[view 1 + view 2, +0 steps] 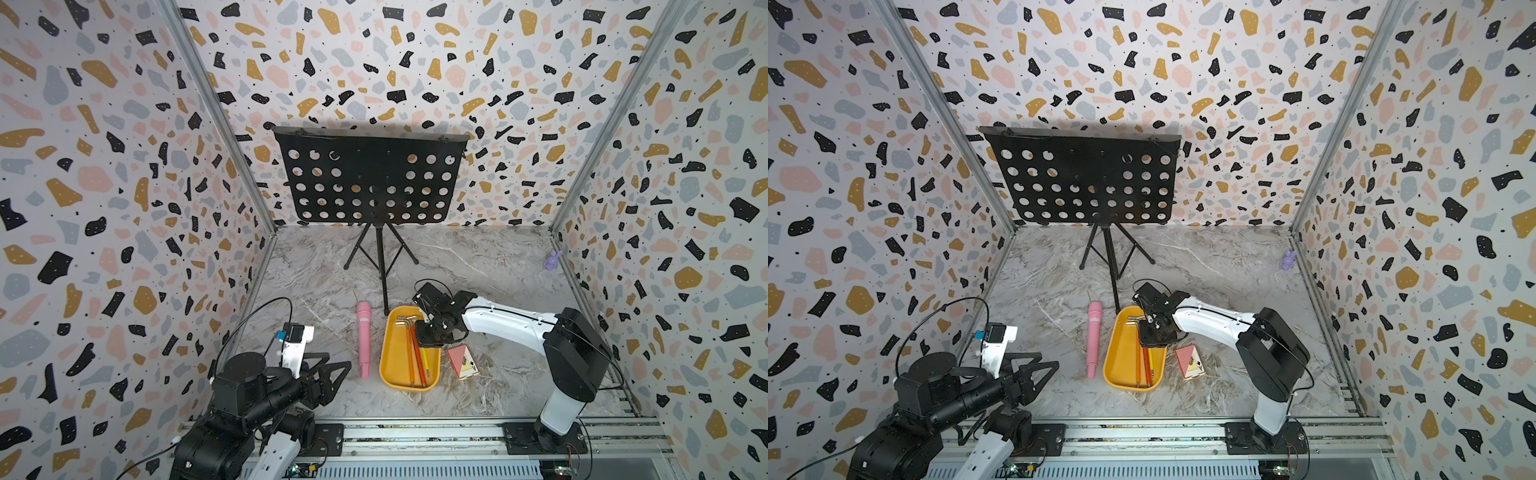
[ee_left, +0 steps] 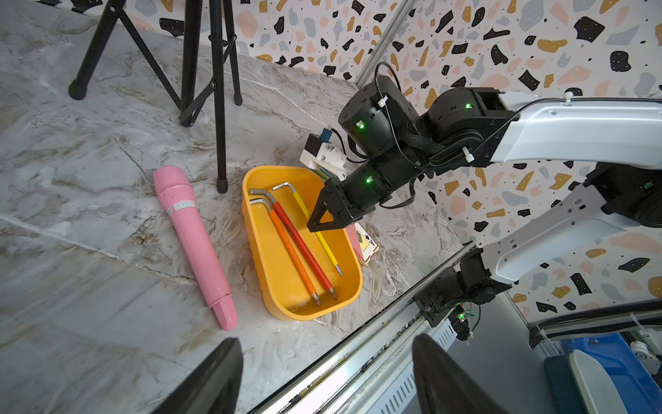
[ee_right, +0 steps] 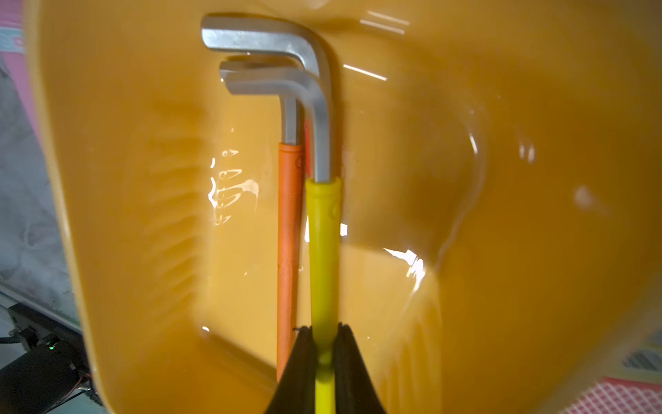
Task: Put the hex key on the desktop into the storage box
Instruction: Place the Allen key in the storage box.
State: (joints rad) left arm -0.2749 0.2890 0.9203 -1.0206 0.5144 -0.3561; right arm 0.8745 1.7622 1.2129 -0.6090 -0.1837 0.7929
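Observation:
The yellow storage box lies on the marble desktop. Inside it, an orange-sleeved hex key and a red-sleeved one rest side by side. My right gripper points down into the box. It is shut on the shaft of a yellow-sleeved hex key, which runs lengthwise just over the red one. My left gripper stays at the front left, open and holding nothing.
A pink toy microphone lies left of the box. A red card box sits close on the box's right. The black music stand has legs just behind the box. A purple figurine is far right.

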